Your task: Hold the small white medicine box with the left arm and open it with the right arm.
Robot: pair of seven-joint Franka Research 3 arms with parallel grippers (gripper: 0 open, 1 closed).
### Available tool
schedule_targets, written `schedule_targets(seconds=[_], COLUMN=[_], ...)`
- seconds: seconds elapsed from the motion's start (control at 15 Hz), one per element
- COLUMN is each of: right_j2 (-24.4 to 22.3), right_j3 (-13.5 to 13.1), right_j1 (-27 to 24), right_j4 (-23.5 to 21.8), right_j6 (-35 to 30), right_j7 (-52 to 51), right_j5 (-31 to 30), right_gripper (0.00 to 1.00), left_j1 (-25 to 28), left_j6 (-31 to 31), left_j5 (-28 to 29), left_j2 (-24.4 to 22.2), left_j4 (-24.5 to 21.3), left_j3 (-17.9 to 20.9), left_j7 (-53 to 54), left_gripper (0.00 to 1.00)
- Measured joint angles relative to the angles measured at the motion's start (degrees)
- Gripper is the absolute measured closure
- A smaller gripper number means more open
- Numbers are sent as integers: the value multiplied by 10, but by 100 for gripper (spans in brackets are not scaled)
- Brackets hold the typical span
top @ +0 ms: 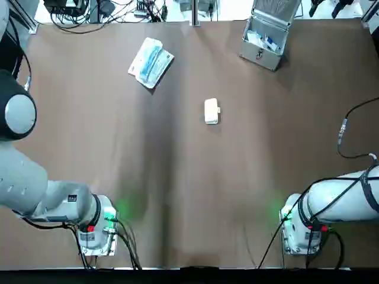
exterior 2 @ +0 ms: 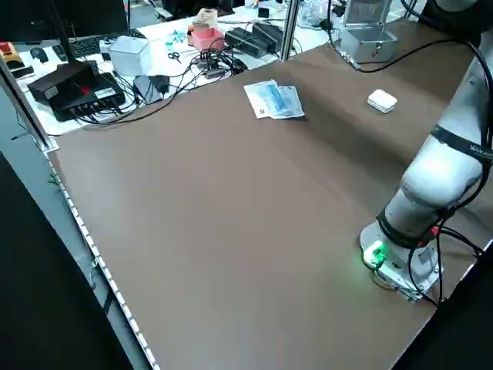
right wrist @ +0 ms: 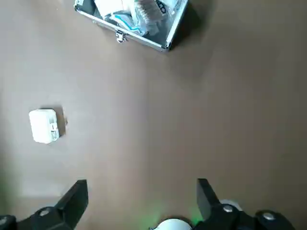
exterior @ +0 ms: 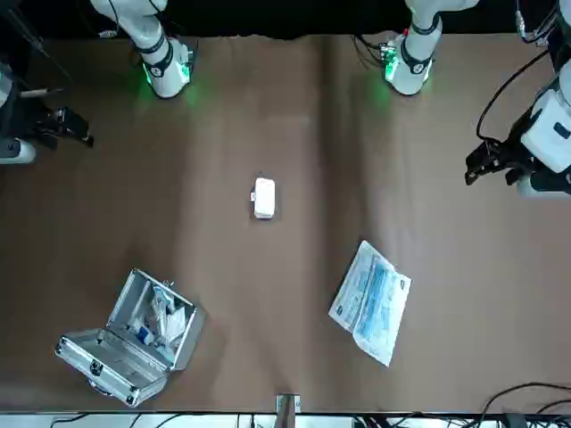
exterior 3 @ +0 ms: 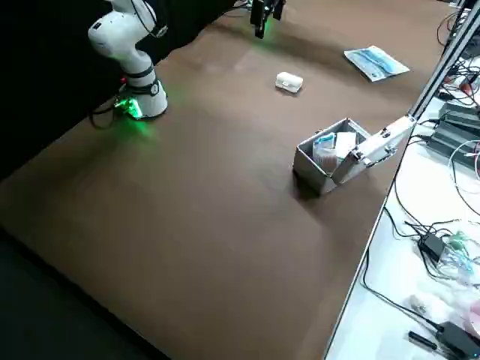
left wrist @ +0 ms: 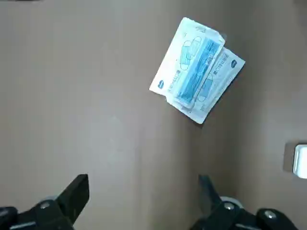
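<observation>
The small white medicine box lies shut on the brown table near its middle, alone, and also shows in the front view and the left side view. My left gripper hangs open high above the table. The box is just at the edge of its wrist view. My right gripper is open too, well above the table, with the box far off to one side. In the front view the left gripper and right gripper sit out at the table's two sides.
An open metal case with medical supplies stands at the far right. A blue-and-white flat packet lies at the far left. Cables run beside the arm bases and along the table's far edge.
</observation>
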Motion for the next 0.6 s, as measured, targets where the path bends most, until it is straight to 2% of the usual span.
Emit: schedule_targets(seconds=[0.6], right_j2=[-6], right_j3=[-1], right_j1=[-1], right_j4=[14], right_j6=[29], right_j7=[0], right_j5=[-2], right_gripper=[0], left_j1=[-5], left_j6=[0], left_j5=[0], left_j2=[6], left_j4=[-4], left_j3=[-2], left_j7=[0], left_gripper=[0])
